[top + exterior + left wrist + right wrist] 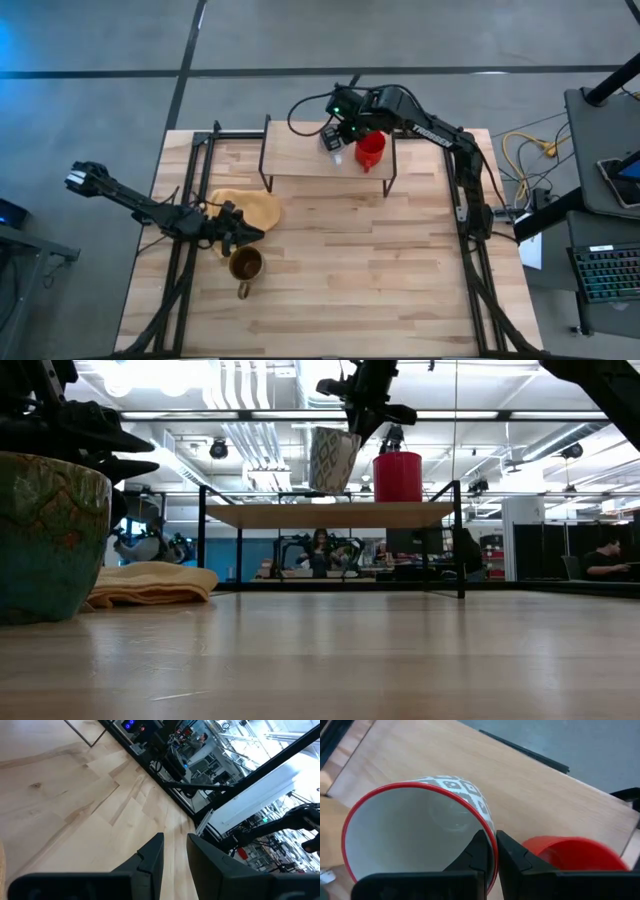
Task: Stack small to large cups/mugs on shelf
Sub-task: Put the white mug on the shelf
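Note:
A white mug (pixel 415 827) with a red rim and a grey pattern outside hangs in my right gripper (pixel 492 839) just above the shelf (pixel 300 515); it also shows in the low view (pixel 332 458). A red mug (pixel 371 150) stands upright on the shelf's right part, close beside it. A brown-olive mug (pixel 245 265) stands on the table at the near left. My left gripper (pixel 240 237) hovers beside it toward the far side, open by a narrow gap and empty (pixel 175 847). My right gripper pinches the white mug's wall at the rim (pixel 493 851), one finger inside the mug and one outside. The fingers come from above, pointing down. The mug hangs tilted below them, clear of the shelf board, next to the red mug (pixel 397 477).
A folded yellow cloth (pixel 250 208) lies on the table left of the shelf, just beyond my left gripper. The shelf's black legs (pixel 266 170) stand on the far part of the table. A black frame (pixel 190 200) runs along the table's sides. People show in the room beyond.

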Robot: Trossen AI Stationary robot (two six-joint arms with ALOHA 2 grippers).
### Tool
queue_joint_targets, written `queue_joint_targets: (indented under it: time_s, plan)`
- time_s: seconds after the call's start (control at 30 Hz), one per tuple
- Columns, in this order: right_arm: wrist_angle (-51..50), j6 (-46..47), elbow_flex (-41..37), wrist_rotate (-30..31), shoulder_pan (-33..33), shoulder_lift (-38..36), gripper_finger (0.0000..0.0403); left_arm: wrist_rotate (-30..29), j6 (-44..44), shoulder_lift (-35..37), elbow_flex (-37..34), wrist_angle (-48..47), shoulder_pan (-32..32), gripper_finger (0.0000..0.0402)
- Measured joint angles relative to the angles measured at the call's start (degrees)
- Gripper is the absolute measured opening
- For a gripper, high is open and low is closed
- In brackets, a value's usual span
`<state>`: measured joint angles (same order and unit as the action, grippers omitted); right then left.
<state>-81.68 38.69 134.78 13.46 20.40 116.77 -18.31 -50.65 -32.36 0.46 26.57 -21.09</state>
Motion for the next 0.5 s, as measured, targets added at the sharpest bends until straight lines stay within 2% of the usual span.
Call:
queue_joint_targets:
  time_s: [0.17, 0.27, 0.5]
  plan:
    - [-1.2, -0.4, 0.0, -0.5, 1.1, 0.0, 0.0013, 0.0, 0.0, 0.0, 0.0, 0.0, 0.0, 0.007]
    - [-1.9, -0.2, -0.6, -3.2, 2.1, 0.0, 0.0015, 0.0, 0.0, 0.0, 0.0, 0.0, 0.0, 0.007]
    - [-1.8, -0.2, -0.7, -3.4, 2.2, 0.1, 0.0033, 0.0, 0.0, -0.1, 0.0, 0.0, 0.0, 0.007]
